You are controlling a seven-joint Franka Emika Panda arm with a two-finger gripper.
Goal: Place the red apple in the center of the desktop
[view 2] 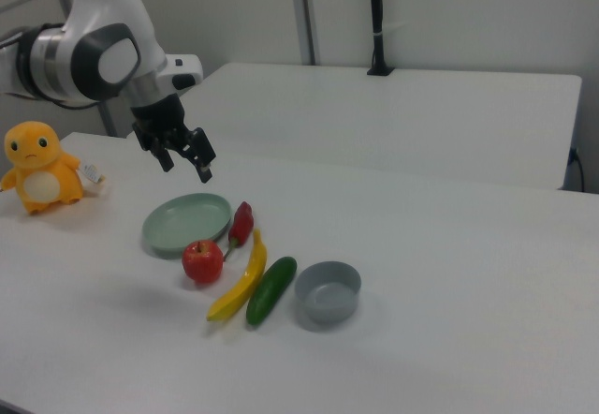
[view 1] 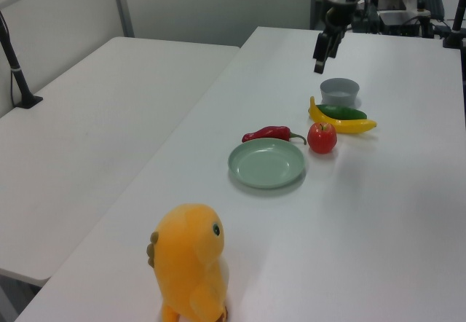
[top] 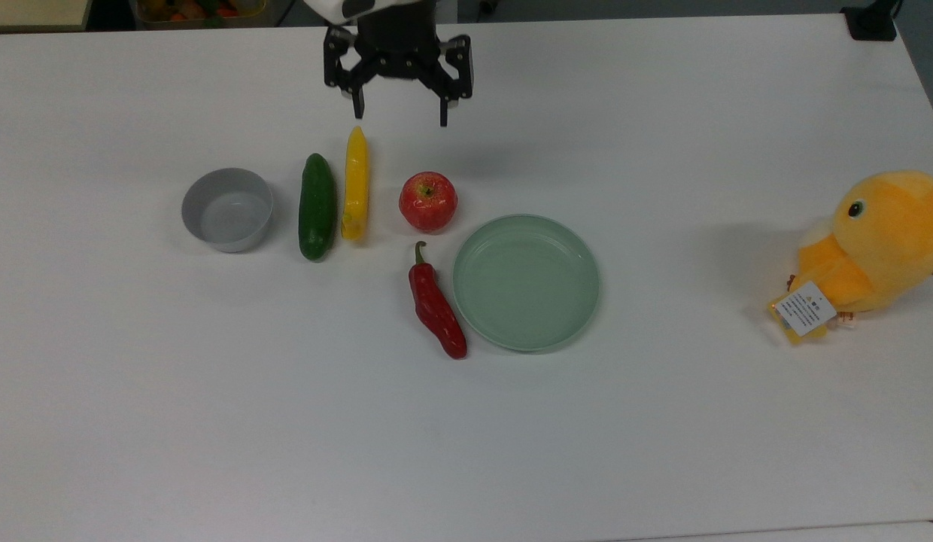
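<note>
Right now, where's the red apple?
In the top view the red apple sits on the desktop, between the yellow banana on the top view's left and the green plate at lower right.

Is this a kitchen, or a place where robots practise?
Probably a robot practice lab, not a kitchen. A robot hand hangs open above a plain white desktop where a red apple, a pale green plate and a plush chick toy are laid out, with another bare white table alongside.

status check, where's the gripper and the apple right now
Gripper open, empty, raised clear above the desktop. Red apple resting on the desktop, between the yellow banana and green plate. Nothing touching the apple.
</note>
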